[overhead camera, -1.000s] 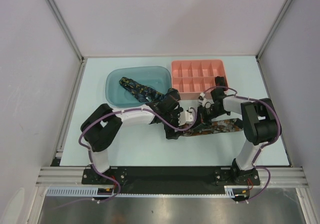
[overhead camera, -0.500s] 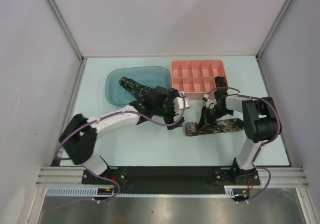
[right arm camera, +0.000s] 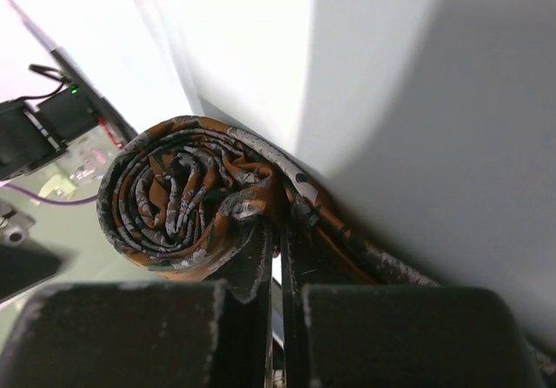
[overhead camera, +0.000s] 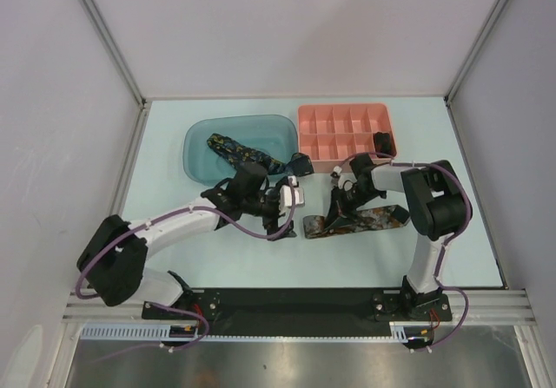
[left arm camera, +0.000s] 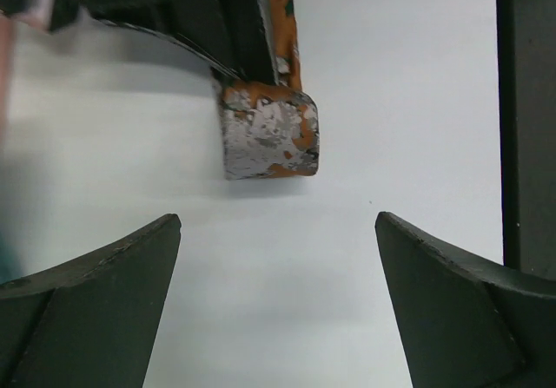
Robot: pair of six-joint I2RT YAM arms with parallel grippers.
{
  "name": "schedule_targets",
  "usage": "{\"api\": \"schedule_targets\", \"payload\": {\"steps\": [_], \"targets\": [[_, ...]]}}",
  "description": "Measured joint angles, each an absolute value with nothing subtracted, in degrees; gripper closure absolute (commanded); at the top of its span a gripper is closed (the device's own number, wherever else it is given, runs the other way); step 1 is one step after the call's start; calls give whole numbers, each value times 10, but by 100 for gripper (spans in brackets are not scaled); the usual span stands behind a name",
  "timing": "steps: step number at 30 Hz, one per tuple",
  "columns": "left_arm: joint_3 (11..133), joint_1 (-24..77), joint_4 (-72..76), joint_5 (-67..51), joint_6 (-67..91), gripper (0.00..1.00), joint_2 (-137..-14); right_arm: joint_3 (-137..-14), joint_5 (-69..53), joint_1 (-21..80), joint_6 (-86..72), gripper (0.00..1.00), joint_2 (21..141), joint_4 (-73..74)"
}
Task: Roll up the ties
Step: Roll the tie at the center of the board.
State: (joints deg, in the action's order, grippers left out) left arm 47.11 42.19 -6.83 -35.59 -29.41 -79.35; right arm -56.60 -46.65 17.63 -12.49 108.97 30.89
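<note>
The orange-brown-white flecked tie (overhead camera: 375, 219) lies flat on the table in front of the pink tray. My right gripper (overhead camera: 340, 204) is shut on its partly rolled end. The right wrist view shows the roll (right arm camera: 178, 199) as a tight spiral gripped between the closed fingers (right arm camera: 252, 266). My left gripper (overhead camera: 294, 195) is open and empty, just left of the tie. In the left wrist view its fingers (left arm camera: 104, 275) stand wide apart, with the tie's rolled end ahead on the table. The navy tie (overhead camera: 236, 152) lies unrolled in the teal bin (overhead camera: 200, 167).
A pink divided tray (overhead camera: 334, 132) stands at the back right, with a small dark bundle (overhead camera: 380, 140) in one right-hand compartment. The teal bin is directly behind my left gripper. White walls enclose the table on three sides.
My left gripper has risen and moved slightly to the left, still open. My right gripper has shifted left with the roll, and the tie's free end has slid left.
</note>
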Motion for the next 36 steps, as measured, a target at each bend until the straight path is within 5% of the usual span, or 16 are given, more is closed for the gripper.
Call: {"api": "schedule_targets", "payload": {"steps": [13,22,26,36], "targets": [[484,451,0,-334,-306,9,-947,-575,-494,203,-161,100,1111,276],[530,477,5,-328,-310,56,-1003,-572,-497,212,-185,100,1112,251],[553,481,-37,-313,-336,62,-1011,-565,-503,213,-199,100,1112,230],[629,480,-200,-299,-436,71,-1026,-538,-488,231,-234,68,1072,176]]}}
